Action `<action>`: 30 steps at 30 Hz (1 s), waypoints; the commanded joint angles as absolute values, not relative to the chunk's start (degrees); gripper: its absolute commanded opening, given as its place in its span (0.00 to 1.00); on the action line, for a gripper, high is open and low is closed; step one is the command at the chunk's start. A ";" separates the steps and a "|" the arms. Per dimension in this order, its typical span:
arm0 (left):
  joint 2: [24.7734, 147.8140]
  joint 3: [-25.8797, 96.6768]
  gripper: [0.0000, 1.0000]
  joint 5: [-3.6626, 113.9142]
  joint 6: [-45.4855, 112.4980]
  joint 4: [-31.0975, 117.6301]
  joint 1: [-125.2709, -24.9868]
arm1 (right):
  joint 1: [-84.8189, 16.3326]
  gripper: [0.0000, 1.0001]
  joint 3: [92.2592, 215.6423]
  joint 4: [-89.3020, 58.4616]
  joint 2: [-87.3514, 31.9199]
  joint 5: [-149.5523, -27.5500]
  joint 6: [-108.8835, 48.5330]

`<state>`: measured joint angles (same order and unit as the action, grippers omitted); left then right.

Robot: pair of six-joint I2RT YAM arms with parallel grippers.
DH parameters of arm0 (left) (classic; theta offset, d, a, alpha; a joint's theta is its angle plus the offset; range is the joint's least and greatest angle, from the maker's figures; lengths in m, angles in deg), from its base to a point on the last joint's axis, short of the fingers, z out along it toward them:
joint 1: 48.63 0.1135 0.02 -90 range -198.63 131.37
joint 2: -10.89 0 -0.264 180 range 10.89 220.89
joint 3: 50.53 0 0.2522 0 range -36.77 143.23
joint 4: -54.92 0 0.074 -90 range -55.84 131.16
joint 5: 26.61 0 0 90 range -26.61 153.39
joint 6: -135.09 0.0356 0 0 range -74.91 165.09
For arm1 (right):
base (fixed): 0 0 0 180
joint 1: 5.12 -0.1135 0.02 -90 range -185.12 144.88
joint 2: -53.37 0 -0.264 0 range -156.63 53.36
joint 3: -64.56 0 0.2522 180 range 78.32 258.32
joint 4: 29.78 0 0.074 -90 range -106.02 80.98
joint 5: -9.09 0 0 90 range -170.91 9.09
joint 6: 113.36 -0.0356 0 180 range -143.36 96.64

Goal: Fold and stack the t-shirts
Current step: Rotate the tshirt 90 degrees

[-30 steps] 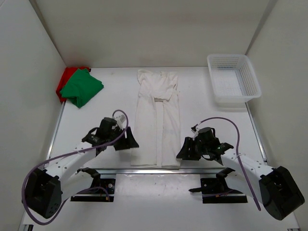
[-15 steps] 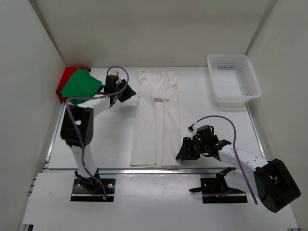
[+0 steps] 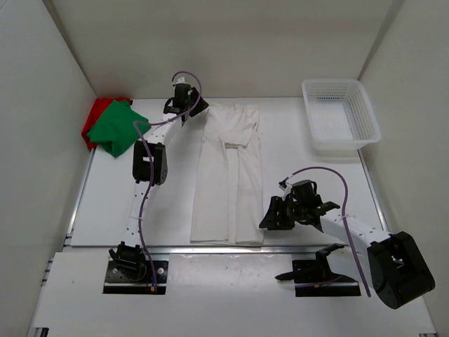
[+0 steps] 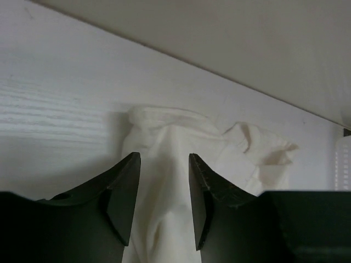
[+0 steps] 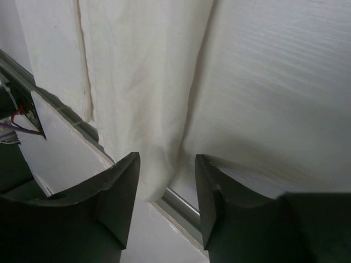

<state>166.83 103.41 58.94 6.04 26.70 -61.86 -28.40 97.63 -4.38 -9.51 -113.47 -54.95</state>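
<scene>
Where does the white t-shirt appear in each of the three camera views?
Top external: the white t-shirt lies as a long strip, centre.
Left wrist: its crumpled far end, centre.
Right wrist: its near hem, upper left.
Shared landmark: the white table.

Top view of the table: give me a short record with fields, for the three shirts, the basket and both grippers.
white shirt: folded to a long strip, flat, middle of the table
green shirt: far left, lying on the red shirt
red shirt: under the green one, mostly hidden
basket: far right corner, nothing seen inside
left gripper: open, at the white shirt's far left corner
right gripper: open, at its near right corner
</scene>
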 commanded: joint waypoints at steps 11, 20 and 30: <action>166.37 106.50 0.52 63.30 7.55 23.48 -62.25 | -26.91 0.50 96.69 -0.02 -8.25 -113.86 -54.12; 170.32 106.67 0.48 60.93 5.19 25.25 -61.20 | -28.40 0.48 97.13 1.65 -9.65 -113.60 -54.82; 172.96 109.56 0.15 59.35 0.80 31.67 -61.28 | -31.83 0.33 97.56 0.77 -15.53 -115.28 -55.88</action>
<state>172.51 106.77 60.47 2.52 28.78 -61.34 -30.72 97.74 -1.27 -12.89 -117.64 -56.22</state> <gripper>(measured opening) 0.176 0.348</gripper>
